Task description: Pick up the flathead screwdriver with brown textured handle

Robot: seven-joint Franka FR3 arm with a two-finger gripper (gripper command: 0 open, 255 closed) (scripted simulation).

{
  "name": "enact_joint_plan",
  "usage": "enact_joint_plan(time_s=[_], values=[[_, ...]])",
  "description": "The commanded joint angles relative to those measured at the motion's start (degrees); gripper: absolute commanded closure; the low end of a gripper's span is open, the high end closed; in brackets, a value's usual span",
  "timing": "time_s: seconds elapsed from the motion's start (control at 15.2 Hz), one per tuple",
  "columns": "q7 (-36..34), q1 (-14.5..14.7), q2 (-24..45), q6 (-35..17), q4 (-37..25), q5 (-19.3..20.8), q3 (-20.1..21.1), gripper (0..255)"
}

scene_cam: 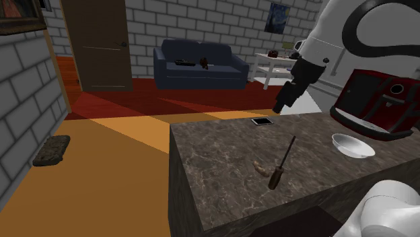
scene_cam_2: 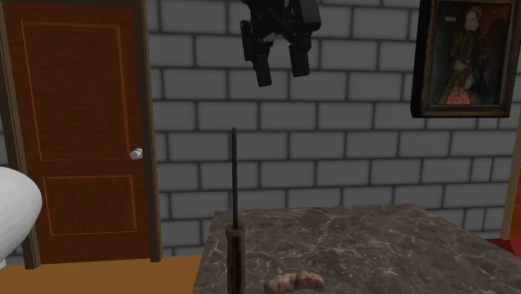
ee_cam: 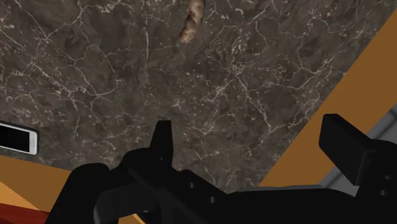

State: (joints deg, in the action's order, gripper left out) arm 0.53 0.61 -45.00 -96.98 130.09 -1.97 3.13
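While the end effector [scene_cam_2: 282, 75] hangs above the desk [scene_cam: 215, 161] with fingers wide apart, gripping nothing, the screwdriver [scene_cam: 278, 171] stands upright on the desk; in the shoulder view it is at 6 o'clock from the end effector; a tan lump [scene_cam: 260, 168] sits just beside its handle at 9 o'clock; a phone [scene_cam: 262, 122] lies at 12; a bowl [scene_cam: 352, 145] at 2.

Shoulder high, looking down; 2nd ext low, near; wrist overhead; all share countertop [scene_cam: 222, 155].
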Motion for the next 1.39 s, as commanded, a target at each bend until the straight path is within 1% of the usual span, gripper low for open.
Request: enact_joint_plan(time_s=[0.0,0.46,0.73,0.92,0.99,1.32], values=[[0.0,0.0,0.0,0.0,0.0,0.0,0.0,0],[-16.1,-4.6,-8.9,-4.8,15.8,0.0,7.6,0],[-25.7,-6.3,-13.2,-6.5,23.5,-1.5,12.9,0],[-33.2,-6.9,-15.7,-7.3,28.6,-3.5,17.3,0],[-34.3,-6.9,-16.0,-7.4,29.3,-3.9,18.0,0],[-35.0,-6.3,-15.8,-11.2,32.9,-4.9,19.2,0]])
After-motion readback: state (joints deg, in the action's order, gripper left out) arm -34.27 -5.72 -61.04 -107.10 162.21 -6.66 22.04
